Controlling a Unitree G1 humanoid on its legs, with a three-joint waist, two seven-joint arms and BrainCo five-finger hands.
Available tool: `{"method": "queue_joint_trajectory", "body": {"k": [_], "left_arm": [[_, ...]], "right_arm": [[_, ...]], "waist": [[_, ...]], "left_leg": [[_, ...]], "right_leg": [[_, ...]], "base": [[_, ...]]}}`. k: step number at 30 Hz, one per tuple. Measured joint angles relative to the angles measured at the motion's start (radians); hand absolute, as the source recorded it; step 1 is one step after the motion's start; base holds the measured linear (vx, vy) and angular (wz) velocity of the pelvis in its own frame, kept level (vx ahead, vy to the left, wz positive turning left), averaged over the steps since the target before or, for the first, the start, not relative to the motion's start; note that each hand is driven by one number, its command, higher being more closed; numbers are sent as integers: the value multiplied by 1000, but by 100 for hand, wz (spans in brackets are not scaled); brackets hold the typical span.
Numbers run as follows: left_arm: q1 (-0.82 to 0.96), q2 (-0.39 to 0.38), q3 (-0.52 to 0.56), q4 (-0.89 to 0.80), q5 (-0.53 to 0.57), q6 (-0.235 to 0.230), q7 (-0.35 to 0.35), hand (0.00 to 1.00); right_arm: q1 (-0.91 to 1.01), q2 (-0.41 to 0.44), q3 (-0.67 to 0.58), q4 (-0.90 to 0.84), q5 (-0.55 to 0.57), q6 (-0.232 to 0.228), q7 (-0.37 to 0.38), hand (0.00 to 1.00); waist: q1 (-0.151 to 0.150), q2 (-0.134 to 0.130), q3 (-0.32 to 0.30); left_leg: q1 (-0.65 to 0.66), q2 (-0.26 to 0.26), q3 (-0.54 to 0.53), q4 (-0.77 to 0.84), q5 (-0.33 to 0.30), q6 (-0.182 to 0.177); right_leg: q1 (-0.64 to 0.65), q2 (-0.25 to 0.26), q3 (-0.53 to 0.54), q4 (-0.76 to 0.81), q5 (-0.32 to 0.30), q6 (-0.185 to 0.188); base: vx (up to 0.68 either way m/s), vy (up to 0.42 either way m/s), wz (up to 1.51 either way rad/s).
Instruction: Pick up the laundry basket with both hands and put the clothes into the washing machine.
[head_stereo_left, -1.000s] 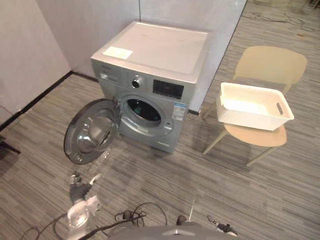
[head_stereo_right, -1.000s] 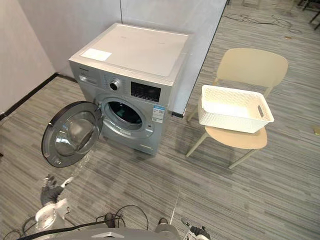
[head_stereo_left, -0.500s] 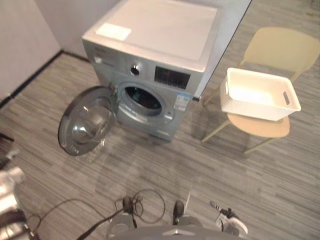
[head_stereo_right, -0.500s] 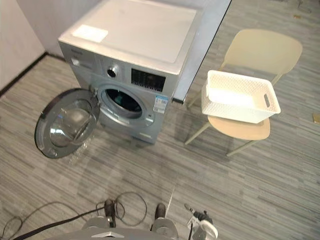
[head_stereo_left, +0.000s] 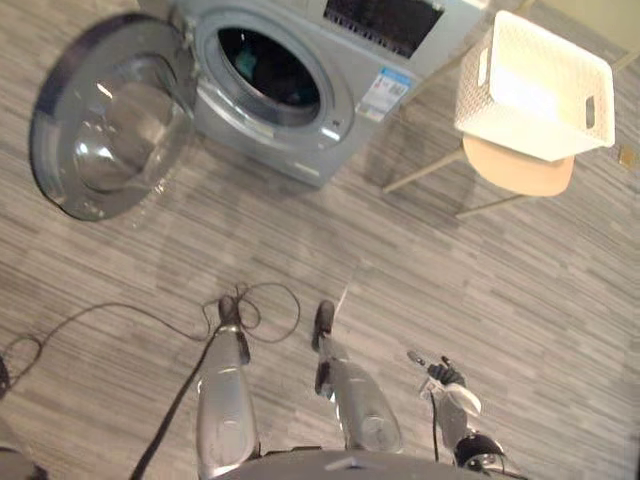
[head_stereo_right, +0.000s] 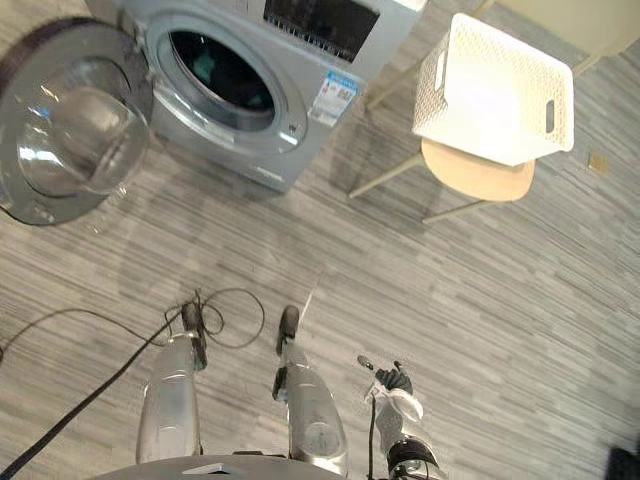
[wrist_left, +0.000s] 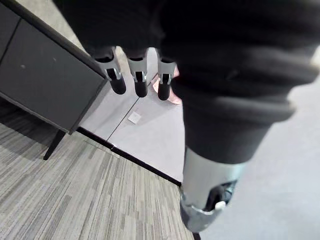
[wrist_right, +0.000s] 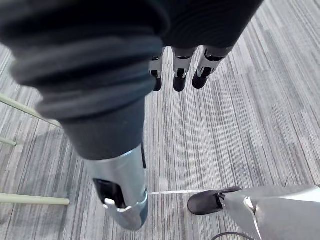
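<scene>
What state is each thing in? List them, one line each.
Washing machine door: swung wide open.
Washing machine drum: open to view, something teal inside.
Laundry basket: upright on the chair, no clothes showing inside.
Left hand: open, holding nothing.
Right hand: open, holding nothing.

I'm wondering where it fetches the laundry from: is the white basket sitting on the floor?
No, the basket rests on the seat of the chair, to the right of the washing machine.
</scene>
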Motion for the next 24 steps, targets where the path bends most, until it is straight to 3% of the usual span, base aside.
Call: {"method": "queue_joint_trajectory", "body": {"k": [2,6,10,15,19,22,24], "left_arm": [[-114,35,-77,14,14,12,-4,0],[-329,42,-192,-3,109,27,-4,0],[-461,40,-280,-45,166,43,-4,0],[-628,-63,-373,-74,205,54,-1,0],[-638,-180,-400,-135,202,49,-1,0],[-619,-228,-405,-135,153,46,-9,0],[-576,-249,-396,-135,118,45,-20,0]], "right_arm": [[1,1,33,-24,1,-3,0,0],[3,15,55,-72,29,-17,0,0],[3,43,77,-107,38,-21,0,0],[3,49,99,-131,60,-22,0,0],[4,58,111,-150,67,-21,3,0],[8,59,117,-150,67,-18,9,0],[18,60,118,-151,67,-13,12,0]], "waist": [[3,-16,27],[0,-19,50],[1,-29,62],[-4,-29,62],[-6,-29,62],[-6,-28,63],[-6,-28,63]], "left_leg": [[-21,15,-1,-10,13,-1],[-67,34,-9,-53,56,11],[-87,61,5,-69,74,13],[-96,67,13,-67,85,-4],[-85,78,39,-72,86,-4],[-63,83,69,-92,93,-5],[-54,90,83,-87,98,-22]], "right_leg": [[-31,15,1,0,43,-4],[-94,34,-2,0,129,-8],[-131,52,-2,-1,167,-7],[-147,56,1,-2,169,-6],[-149,58,25,-5,166,-3],[-136,49,16,-1,112,-11],[-131,54,25,0,83,2]], "base": [[-41,65,-16],[-3,93,-7],[52,108,-13],[84,87,-9],[70,65,-12],[62,-1,-4],[54,-71,-11]]}}
